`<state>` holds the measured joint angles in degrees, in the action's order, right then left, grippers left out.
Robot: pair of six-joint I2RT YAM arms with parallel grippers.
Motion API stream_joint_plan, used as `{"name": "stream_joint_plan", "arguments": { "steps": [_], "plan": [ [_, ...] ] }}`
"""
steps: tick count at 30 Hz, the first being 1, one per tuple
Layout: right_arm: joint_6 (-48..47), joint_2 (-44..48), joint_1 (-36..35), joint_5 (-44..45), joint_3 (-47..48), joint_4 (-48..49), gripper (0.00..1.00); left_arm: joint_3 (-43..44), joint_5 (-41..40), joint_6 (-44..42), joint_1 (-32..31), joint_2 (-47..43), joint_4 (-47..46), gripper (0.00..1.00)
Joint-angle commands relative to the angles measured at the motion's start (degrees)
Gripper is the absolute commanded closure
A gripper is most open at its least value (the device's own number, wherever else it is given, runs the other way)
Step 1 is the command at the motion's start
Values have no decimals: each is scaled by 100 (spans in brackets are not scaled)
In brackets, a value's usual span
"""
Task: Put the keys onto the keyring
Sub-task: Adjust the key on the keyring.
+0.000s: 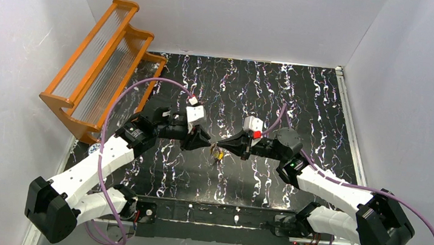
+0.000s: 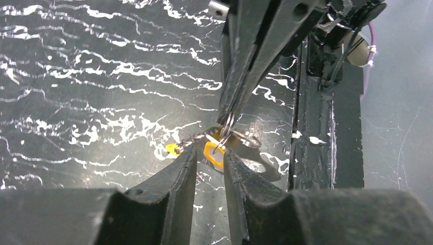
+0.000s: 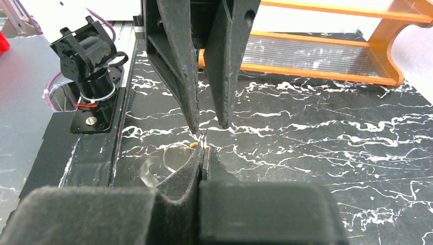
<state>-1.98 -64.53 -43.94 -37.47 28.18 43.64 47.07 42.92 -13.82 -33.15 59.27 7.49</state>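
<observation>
Both grippers meet above the middle of the black marbled table (image 1: 301,107). My right gripper (image 3: 204,148) is shut on the thin wire of the keyring (image 3: 171,151), whose loop hangs out to one side of its tips. In the left wrist view the keyring (image 2: 247,140) shows under the right gripper (image 2: 227,121). One key, with a yellow head (image 2: 214,155), hangs at the ring just past my left gripper (image 2: 209,152). A second yellow key head (image 2: 172,149) sits to the left. My left gripper's jaws stand apart with nothing clamped between them. From above, the keys (image 1: 218,155) are a small speck.
An orange rack with ribbed clear shelves (image 1: 102,65) stands at the back left of the table, also seen in the right wrist view (image 3: 316,56). White walls close in three sides. A black base strip (image 1: 211,214) and both arm bases run along the near edge.
</observation>
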Motion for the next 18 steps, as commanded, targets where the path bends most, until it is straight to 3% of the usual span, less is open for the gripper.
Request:
{"name": "stream_joint_plan", "arguments": {
  "steps": [1, 5, 10, 18],
  "plan": [
    [-58, 140, 15, -128, 143, 58, 99, -81, 565, -193, 19, -211, -413, 77],
    [-42, 165, 17, -132, 166, 15, 99, -163, 648, -519, 19, -257, -366, 78],
    [-22, 195, 17, -114, 187, 29, 99, -326, 877, -658, 23, -190, -406, 92],
    [2, 233, 17, -126, 233, 30, 99, -568, 911, -788, -11, -44, -455, 100]
  ]
}}
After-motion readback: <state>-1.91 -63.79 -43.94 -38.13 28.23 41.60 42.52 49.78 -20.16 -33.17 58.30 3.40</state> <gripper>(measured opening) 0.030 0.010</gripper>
